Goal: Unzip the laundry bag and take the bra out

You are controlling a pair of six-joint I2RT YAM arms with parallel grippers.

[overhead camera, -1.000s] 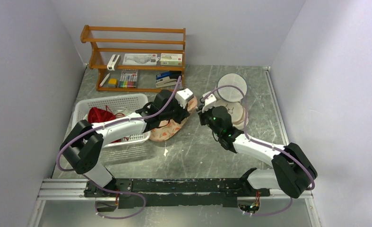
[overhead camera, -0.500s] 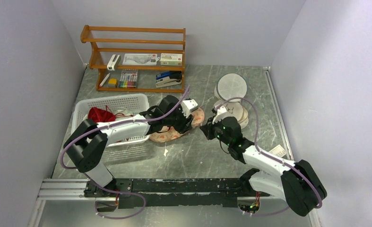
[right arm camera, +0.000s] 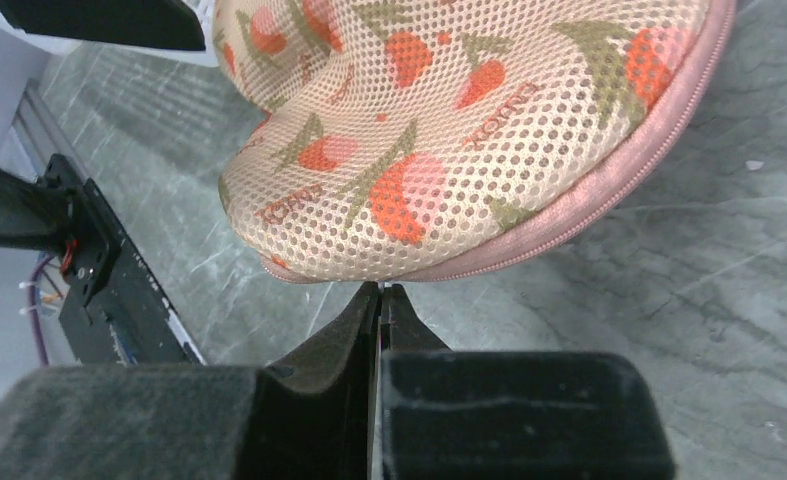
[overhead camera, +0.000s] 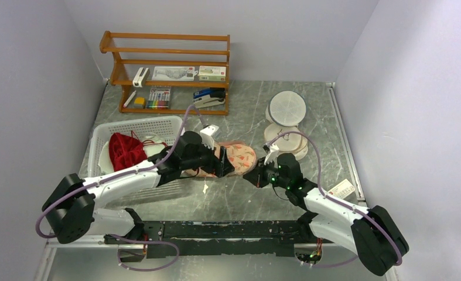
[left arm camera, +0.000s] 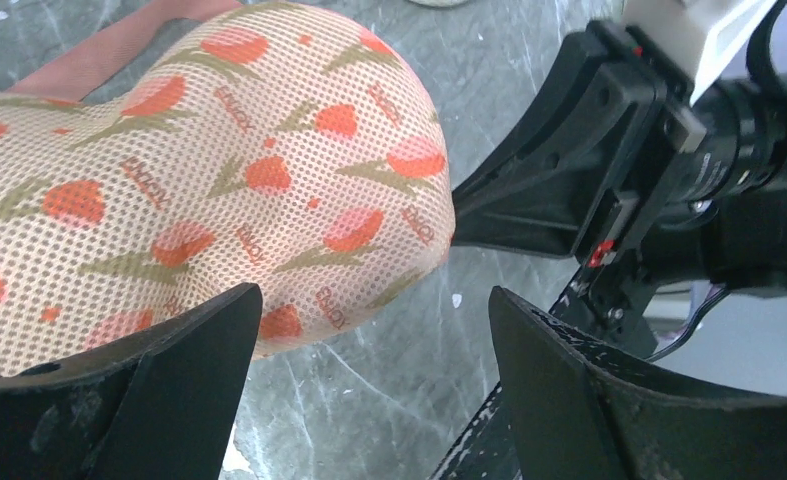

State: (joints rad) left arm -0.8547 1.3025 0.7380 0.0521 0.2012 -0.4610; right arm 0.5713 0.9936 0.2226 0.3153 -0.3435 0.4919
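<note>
We see the laundry bag lying on the grey marbled tabletop, near its middle. It is a peach mesh pouch printed with orange-red flower motifs on olive stems and with small lettering between them. From above, one round lobe shows plainly; the other is largely hidden under an arm. Up close the lobe looks domed and padded, bulging above the tabletop. A pink zip band runs along its curved rim, and the stretch we can see is closed. We cannot tell what is inside.
</note>
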